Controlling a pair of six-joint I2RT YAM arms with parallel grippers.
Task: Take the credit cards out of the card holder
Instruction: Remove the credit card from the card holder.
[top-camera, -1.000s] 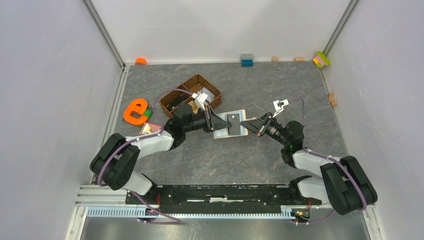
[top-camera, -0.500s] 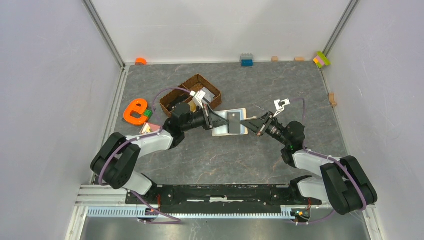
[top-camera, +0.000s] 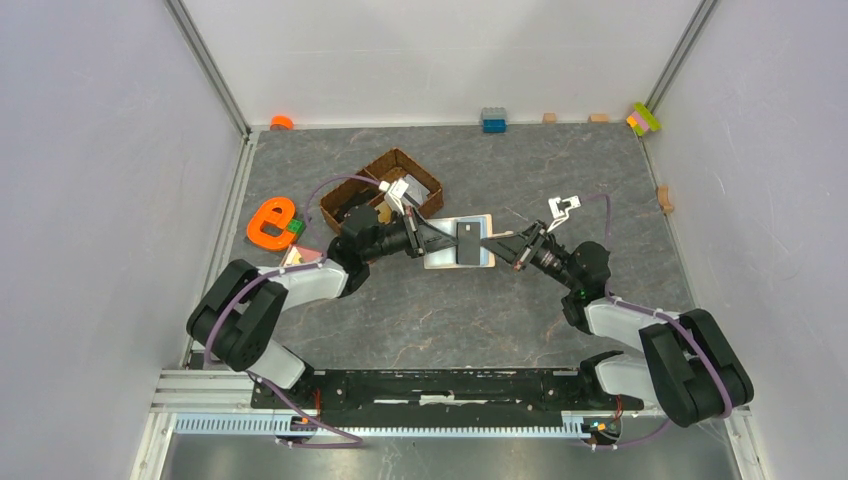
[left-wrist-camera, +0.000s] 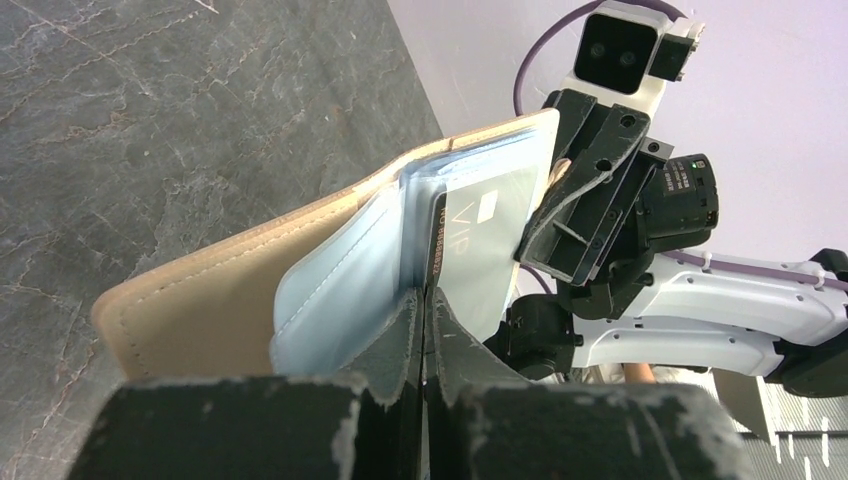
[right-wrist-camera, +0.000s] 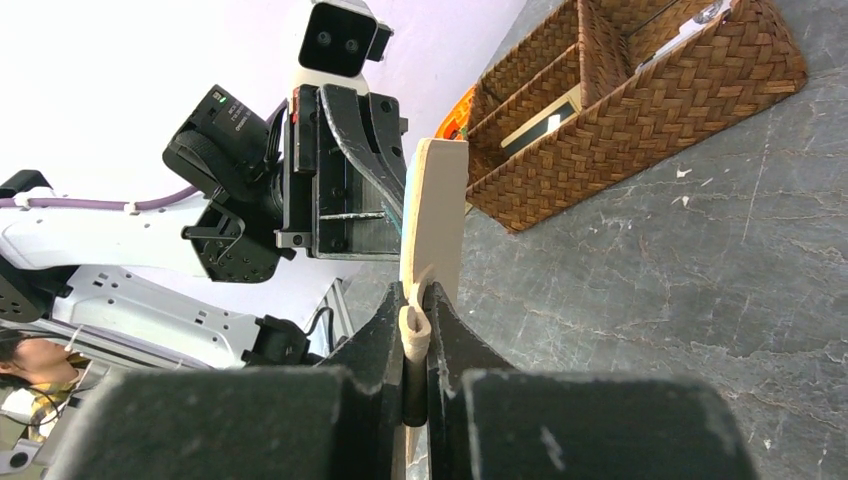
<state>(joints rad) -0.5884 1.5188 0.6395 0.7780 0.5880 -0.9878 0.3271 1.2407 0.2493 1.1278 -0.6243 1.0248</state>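
The beige card holder (top-camera: 447, 256) hangs open above the table between my two grippers. My left gripper (left-wrist-camera: 425, 292) is shut on the lower edge of a credit card (left-wrist-camera: 487, 232). That card has a pale face marked VIP and a dark edge, and it stands among the holder's clear sleeves (left-wrist-camera: 335, 275). From above the same credit card (top-camera: 468, 240) shows dark. My right gripper (right-wrist-camera: 415, 295) is shut on the card holder (right-wrist-camera: 436, 215) at its curled edge. In the top view my left gripper (top-camera: 428, 240) comes from the left and my right gripper (top-camera: 503, 245) from the right.
A brown wicker basket (top-camera: 372, 175) stands just behind the left gripper, also seen as the basket (right-wrist-camera: 640, 110). An orange letter toy (top-camera: 268, 222) with a green block (top-camera: 296, 227) lies left. A pinkish flat piece (top-camera: 300, 256) lies by the left arm. Small blocks line the far edge.
My left gripper has closed its jaws on the card in the holder. The holder and both grippers have barely moved.
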